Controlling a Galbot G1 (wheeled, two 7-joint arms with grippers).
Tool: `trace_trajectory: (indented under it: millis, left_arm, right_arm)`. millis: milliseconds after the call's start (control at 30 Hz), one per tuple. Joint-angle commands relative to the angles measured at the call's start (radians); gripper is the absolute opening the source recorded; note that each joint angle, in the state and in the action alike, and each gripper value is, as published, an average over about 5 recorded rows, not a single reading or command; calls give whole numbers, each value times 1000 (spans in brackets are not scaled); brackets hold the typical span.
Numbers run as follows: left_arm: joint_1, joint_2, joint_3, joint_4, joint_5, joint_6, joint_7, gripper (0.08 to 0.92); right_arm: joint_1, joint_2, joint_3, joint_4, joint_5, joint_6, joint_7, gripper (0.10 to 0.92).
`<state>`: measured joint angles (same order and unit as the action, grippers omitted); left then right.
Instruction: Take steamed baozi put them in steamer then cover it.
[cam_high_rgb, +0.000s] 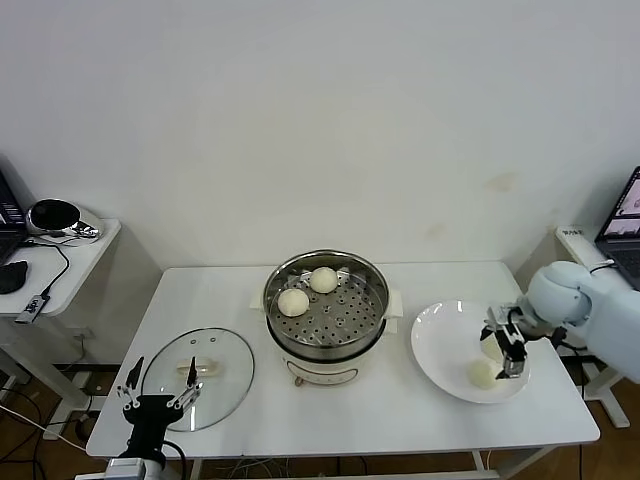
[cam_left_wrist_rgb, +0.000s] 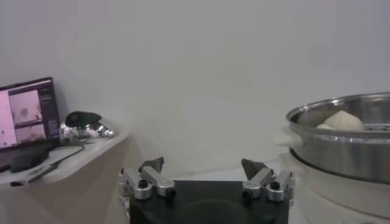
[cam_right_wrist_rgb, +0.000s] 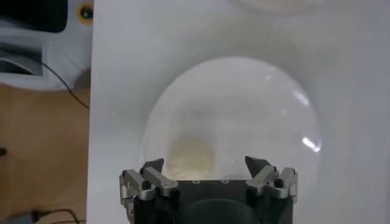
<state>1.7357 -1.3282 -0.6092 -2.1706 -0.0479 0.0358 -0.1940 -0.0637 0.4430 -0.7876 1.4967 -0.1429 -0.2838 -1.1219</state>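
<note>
The steamer (cam_high_rgb: 326, 335) stands mid-table with two baozi, one (cam_high_rgb: 293, 301) and the other (cam_high_rgb: 323, 280), on its perforated tray. Two more baozi, one (cam_high_rgb: 483, 373) and the other (cam_high_rgb: 491, 348), lie on a white plate (cam_high_rgb: 440, 335) at the right. My right gripper (cam_high_rgb: 506, 346) hangs open just over the plate, partly hiding the farther bun. In the right wrist view a baozi (cam_right_wrist_rgb: 190, 157) lies on the plate (cam_right_wrist_rgb: 244, 103) near one side of the open right gripper (cam_right_wrist_rgb: 204, 164). The glass cover (cam_high_rgb: 215, 385) lies flat at the front left. My left gripper (cam_high_rgb: 158, 385) is open and empty above it.
A side table (cam_high_rgb: 90, 250) with a silver object (cam_high_rgb: 55, 217) and cables stands at the left. A laptop (cam_high_rgb: 625, 215) sits on a stand at the right. In the left wrist view the open left gripper (cam_left_wrist_rgb: 204, 165) faces the wall, with the steamer (cam_left_wrist_rgb: 341, 149) to one side.
</note>
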Motion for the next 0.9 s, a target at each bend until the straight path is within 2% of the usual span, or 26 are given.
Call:
trace_trajectory:
  millis: [33, 233, 900]
  left_arm:
    - [1, -1, 0, -4, 2, -1, 0, 823]
    - [2, -1, -2, -5, 1, -1, 0, 823]
    - [0, -3, -3, -6, 1, -4, -1, 823]
  right_arm:
    - [-188, 7, 144, -63, -87, 34, 30, 823]
    - [-200, 47, 160, -97, -91, 24, 48, 820]
    - [-188, 110, 165, -131, -91, 15, 49, 609]
